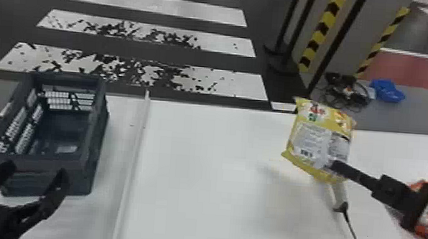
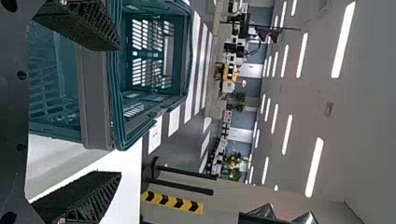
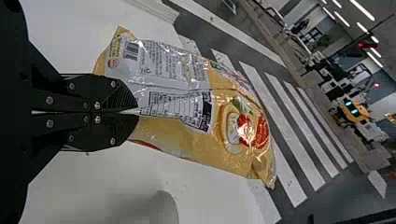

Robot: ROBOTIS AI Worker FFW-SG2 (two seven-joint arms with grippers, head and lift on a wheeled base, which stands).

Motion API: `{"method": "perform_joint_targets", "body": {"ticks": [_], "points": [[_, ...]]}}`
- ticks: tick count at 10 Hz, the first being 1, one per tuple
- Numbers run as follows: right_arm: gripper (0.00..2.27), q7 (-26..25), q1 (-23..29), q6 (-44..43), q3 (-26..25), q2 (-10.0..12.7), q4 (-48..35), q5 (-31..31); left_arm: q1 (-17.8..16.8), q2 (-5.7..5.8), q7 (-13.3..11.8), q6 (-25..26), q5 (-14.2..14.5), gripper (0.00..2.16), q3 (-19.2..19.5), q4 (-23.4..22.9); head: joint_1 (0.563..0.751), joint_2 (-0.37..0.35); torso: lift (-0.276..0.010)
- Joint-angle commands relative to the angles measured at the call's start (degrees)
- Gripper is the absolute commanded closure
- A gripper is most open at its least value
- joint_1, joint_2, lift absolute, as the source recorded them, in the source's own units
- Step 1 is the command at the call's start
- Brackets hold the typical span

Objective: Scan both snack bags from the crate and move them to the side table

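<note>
My right gripper (image 1: 332,165) holds a yellow snack bag (image 1: 318,139) up over the right part of the white table, its printed back toward the head camera. In the right wrist view the fingers of that gripper (image 3: 133,112) pinch the back of the snack bag (image 3: 187,102). Just behind the bag's lower edge, a pale scanner (image 1: 338,194) with a dark cable is partly hidden. The dark crate (image 1: 92,148) stands at the left. My left gripper (image 1: 36,173) is at its near wall with fingers apart, holding nothing; in the left wrist view the gripper (image 2: 119,112) faces the crate (image 2: 95,102).
A raised white strip (image 1: 133,158) runs along the white table (image 1: 198,184) between the crate and the scanner side. Beyond the table's far edge are black posts (image 1: 294,36), striped pillar edges and a blue item (image 1: 387,90) on the floor.
</note>
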Motion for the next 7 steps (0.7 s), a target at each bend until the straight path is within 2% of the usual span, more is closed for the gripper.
{"method": "perform_joint_targets", "body": {"ticks": [1, 3, 5, 7], "points": [[2.22, -2.21, -0.58, -3.18, -2.09, -0.73, 1.18, -0.24, 0.38, 0.01, 0.0, -0.18, 0.0, 0.04, 0.19, -0.08, 0.695, -0.196, -0.099], [2.22, -5.81, -2.34, -8.8, -4.91, -1.16, 5.93, 0.47, 0.64, 0.01, 0.0, -0.36, 0.0, 0.04, 0.55, -0.16, 0.695, -0.257, -0.099], [2.22, -12.23, -3.31, -17.59, -5.79, -1.25, 10.41, 1.7, 1.08, 0.36, 0.0, -0.36, 0.0, 0.04, 0.9, -0.25, 0.695, -0.325, -0.099], [2.22, -16.1, -6.03, -26.55, -7.9, -1.34, 18.58, 1.17, 1.17, 0.72, 0.0, -0.36, 0.08, 0.04, 1.16, -0.16, 0.695, -0.35, -0.099]]}}
